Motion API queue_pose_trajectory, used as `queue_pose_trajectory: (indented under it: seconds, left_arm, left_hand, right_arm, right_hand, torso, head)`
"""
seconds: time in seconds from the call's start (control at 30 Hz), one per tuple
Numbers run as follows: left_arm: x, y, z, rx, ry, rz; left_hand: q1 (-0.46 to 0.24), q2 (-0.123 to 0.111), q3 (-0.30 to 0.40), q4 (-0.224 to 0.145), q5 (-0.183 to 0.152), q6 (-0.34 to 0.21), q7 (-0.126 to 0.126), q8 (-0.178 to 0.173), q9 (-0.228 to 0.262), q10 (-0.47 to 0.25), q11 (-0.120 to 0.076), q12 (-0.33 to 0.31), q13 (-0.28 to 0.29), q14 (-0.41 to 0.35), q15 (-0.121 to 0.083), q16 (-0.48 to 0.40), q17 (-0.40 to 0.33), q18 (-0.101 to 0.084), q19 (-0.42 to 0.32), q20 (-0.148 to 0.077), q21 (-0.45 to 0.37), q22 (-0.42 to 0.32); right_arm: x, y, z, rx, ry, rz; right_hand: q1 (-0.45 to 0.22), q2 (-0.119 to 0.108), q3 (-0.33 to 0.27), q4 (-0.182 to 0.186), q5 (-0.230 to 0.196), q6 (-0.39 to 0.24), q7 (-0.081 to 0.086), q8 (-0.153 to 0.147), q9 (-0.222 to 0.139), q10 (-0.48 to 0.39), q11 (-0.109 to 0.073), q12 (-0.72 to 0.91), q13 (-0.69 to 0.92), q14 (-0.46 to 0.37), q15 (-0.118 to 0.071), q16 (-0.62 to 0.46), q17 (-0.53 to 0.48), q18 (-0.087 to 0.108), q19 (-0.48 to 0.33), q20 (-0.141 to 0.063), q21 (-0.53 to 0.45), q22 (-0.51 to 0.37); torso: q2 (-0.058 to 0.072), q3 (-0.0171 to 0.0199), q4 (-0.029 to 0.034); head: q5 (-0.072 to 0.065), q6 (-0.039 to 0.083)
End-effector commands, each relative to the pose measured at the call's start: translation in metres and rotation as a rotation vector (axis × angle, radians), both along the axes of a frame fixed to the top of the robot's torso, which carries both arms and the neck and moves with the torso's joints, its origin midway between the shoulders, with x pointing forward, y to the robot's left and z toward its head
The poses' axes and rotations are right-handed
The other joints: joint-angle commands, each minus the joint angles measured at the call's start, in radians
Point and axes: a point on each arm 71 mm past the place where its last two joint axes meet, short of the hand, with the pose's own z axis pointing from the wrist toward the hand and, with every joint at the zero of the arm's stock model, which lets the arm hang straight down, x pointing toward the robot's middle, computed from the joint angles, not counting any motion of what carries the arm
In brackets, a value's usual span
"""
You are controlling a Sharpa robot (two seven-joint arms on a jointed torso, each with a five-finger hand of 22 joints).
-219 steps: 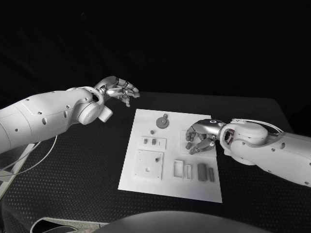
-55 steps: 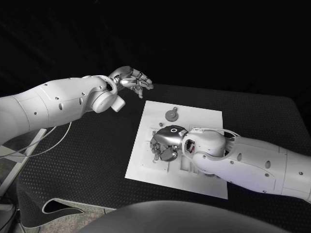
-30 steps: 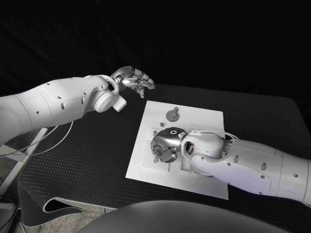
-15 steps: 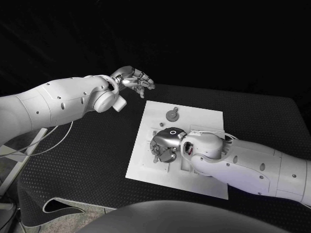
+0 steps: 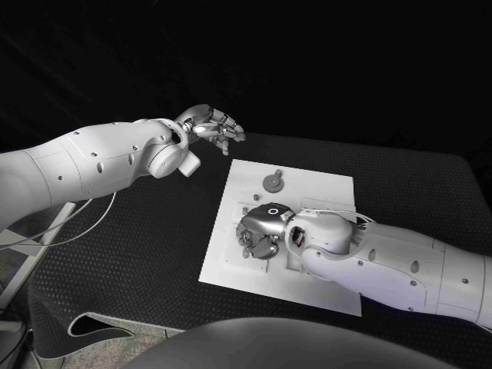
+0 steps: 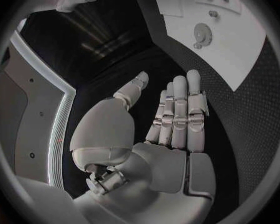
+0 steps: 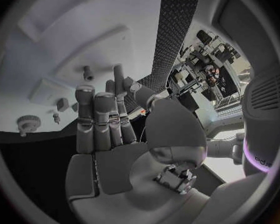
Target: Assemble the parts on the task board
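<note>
Head view: the task board (image 5: 313,181) lies flat in the middle of the black table (image 5: 146,254), near enough for either arm to reach it. The right hand (image 5: 260,234) hangs over the board's left half with its fingers pointing down at the small parts there, which reads as lining up to press one home (whether it touches any of them cannot be told). The round gear-like part (image 5: 273,182) sits on the far half of the board, well apart from that hand. The left hand (image 5: 210,131) is raised off the table beyond the board's far left corner, probably parked there to leave the working arm room.

Left wrist view: the left hand (image 6: 171,124) is flat and holds nothing, its long fingers laid side by side and the thumb standing apart. Past the fingertips lie the board (image 6: 239,50) and the gear-like part (image 6: 203,33).

Right wrist view: the right hand (image 7: 105,129) has its fingers straight and close together, with a small part pinched between forefinger and thumb. A small peg-like part (image 7: 87,73) stands on the board (image 7: 65,45) just past the fingertips, and the gear-like part (image 7: 27,121) lies off to one side.

The table carries a dimpled black mat, and the room behind is dark.
</note>
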Motion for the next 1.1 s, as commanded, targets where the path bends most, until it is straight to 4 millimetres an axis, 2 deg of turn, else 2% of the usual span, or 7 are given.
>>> queue_pose_trajectory:
  seconds: [0.03,0.4,0.6,1.1]
  left_arm:
    - [0.0002,-0.0021,0.0012,-0.011,-0.003,-0.013]
    - [-0.0001,-0.0023,0.0013,-0.012,-0.002,-0.014]
    - [-0.0001,-0.0019,0.0013,-0.011,-0.002,-0.013]
    - [-0.0004,-0.0014,0.0013,-0.011,-0.002,-0.012]
  left_hand:
    - [-0.005,0.005,-0.002,0.007,-0.001,0.000,0.006,0.005,-0.002,-0.003,0.002,0.001,0.002,0.002,0.002,-0.004,0.001,0.048,0.006,0.001,-0.004,0.001]
    - [-0.004,0.005,-0.002,0.007,-0.001,-0.001,0.006,0.005,-0.002,-0.004,0.002,0.001,0.002,0.002,0.002,-0.005,0.002,0.048,0.006,0.001,-0.004,0.001]
    - [-0.004,0.005,-0.002,0.007,-0.001,-0.001,0.006,0.006,-0.002,-0.004,0.002,0.001,0.002,0.002,0.002,-0.005,0.002,0.048,0.006,0.001,-0.004,0.001]
    - [-0.004,0.004,-0.002,0.007,-0.001,-0.001,0.006,0.007,-0.003,-0.004,0.002,0.001,0.002,0.003,0.002,-0.006,0.003,0.048,0.006,0.001,-0.005,0.002]
  right_arm:
    - [-0.0008,0.0008,0.0007,0.001,-0.011,0.005]
    - [0.0003,0.0000,-0.0009,-0.014,-0.006,0.002]
    - [0.0010,-0.0004,-0.0026,-0.024,-0.001,0.000]
    - [0.0020,-0.0026,-0.0077,-0.061,0.010,0.001]
  right_hand:
    - [0.000,0.007,0.005,0.002,0.003,0.008,-0.002,0.007,0.001,0.038,-0.012,0.004,0.002,-0.013,-0.015,0.004,0.001,0.116,-0.002,-0.008,0.007,0.020]
    - [0.000,0.007,0.005,0.002,0.003,0.008,-0.002,0.007,0.002,0.038,-0.012,0.004,0.004,-0.013,-0.015,0.005,0.001,0.116,-0.002,-0.008,0.007,0.020]
    - [0.000,0.007,0.006,0.002,0.003,0.007,-0.001,0.007,0.003,0.038,-0.012,0.004,0.004,-0.013,-0.015,0.005,0.001,0.116,-0.002,-0.008,0.007,0.020]
    - [-0.001,0.007,0.006,0.002,0.003,0.006,-0.001,0.007,0.004,0.037,-0.012,0.003,0.006,-0.014,-0.015,0.004,0.001,0.116,-0.003,-0.008,0.008,0.020]
  torso:
    - [0.000,0.0000,-0.0004]
    - [0.000,-0.0009,-0.0010]
    - [0.000,0.0006,-0.0010]
    - [0.000,0.0001,-0.0013]
  head:
    - [0.001,0.000]
    - [0.000,0.000]
    - [0.000,0.000]
    - [0.001,0.000]
